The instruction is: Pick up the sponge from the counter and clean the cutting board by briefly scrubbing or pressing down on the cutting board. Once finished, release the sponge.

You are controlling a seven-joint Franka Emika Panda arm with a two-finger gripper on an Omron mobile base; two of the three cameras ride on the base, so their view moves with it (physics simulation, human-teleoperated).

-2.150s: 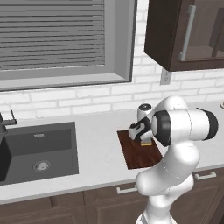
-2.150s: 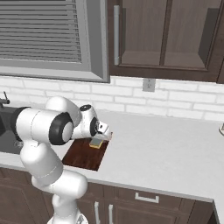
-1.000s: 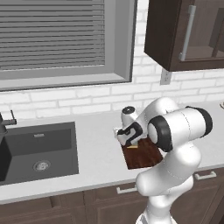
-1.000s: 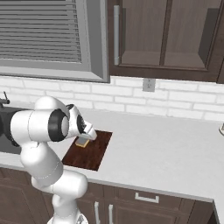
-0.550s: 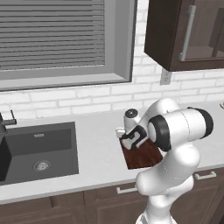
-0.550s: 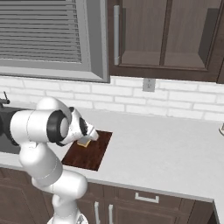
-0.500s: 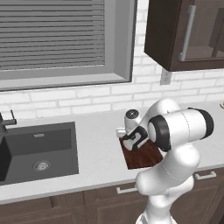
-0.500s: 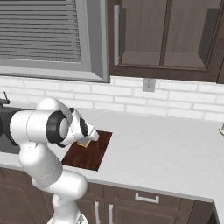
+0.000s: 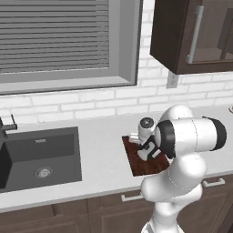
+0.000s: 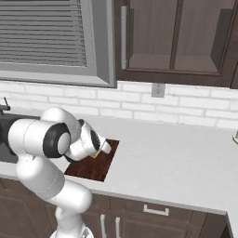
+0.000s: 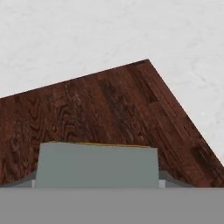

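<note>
The tool (image 9: 144, 152) hangs low over the cutting board (image 9: 141, 164), clamped on the sponge (image 11: 96, 164), whose grey-green face sits close before the hand camera above the reddish wood grain. The board lies flat on the light bench (image 10: 186, 162), right of the dark sink (image 9: 38, 154).

- Our arm (image 9: 182, 150) is glossy white all over: fat rounded link shells, smooth, bulbous at the elbows.
- Joints are dark, near-black bands between the shells; we see one ring at the big shoulder link in the left base view, another on the right base view side (image 10: 55, 139).
- A round dark grey cap (image 9: 146, 123) sits on a white wrist housing.
- Our hand section (image 9: 146, 150) near the wrist is black with white parts.
- Lower column is white, stacked rounded segments.
</note>
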